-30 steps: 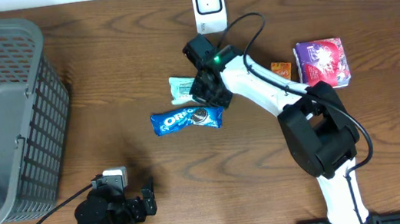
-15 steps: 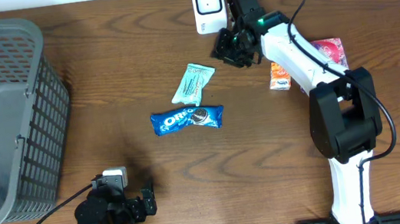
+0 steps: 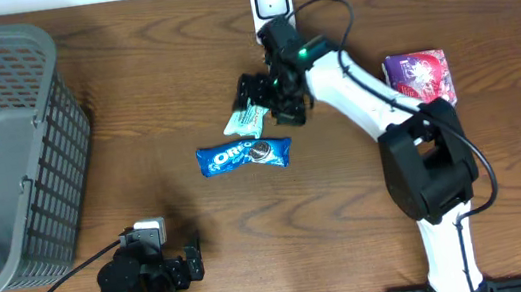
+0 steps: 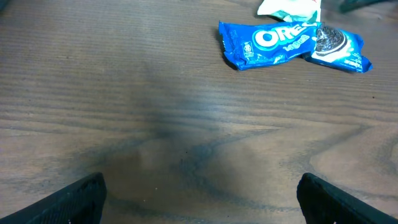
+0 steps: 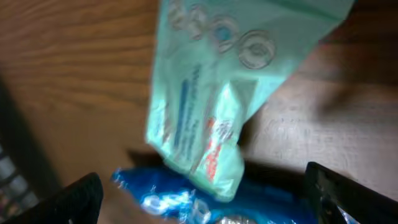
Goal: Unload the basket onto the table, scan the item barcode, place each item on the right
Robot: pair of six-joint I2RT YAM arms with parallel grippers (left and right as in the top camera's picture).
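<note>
- My right gripper (image 3: 271,102) is spread wide now. A second ago it was nearly closed, pinched low at the mint-green plastic snack packet (image 3: 242,121).
- In between, that arm swung up beside the small white barcode scanner (image 3: 270,3) at the back edge of the brown wooden table (image 3: 127,53). Its fingers carried nothing, and the packet stayed behind on the wood. The arm has now come back and hovers right over the packet.
- The packet lies flat near the back middle of the table, a little in front of the scanner. It sits just behind the blue Oreo biscuit wrapper (image 3: 244,155), and I cannot tell whether the two touch. It lay crosswise a second ago and now lies on a slant.
- In my right wrist view the packet fills the space between my open fingertips, and neither pad presses on it. The print is blurred, so I cannot find the barcode.
- I judge that the packet never reached the scanner, so the scan is not done and this is a fresh attempt at the pick.
- The film looks thin and slippery, so the next closing should land squarely across the packet's body, clear of the Oreo wrapper.
- My left gripper (image 4: 202,202) stays parked near the front edge, wide apart and empty, as it was a second ago.
</note>
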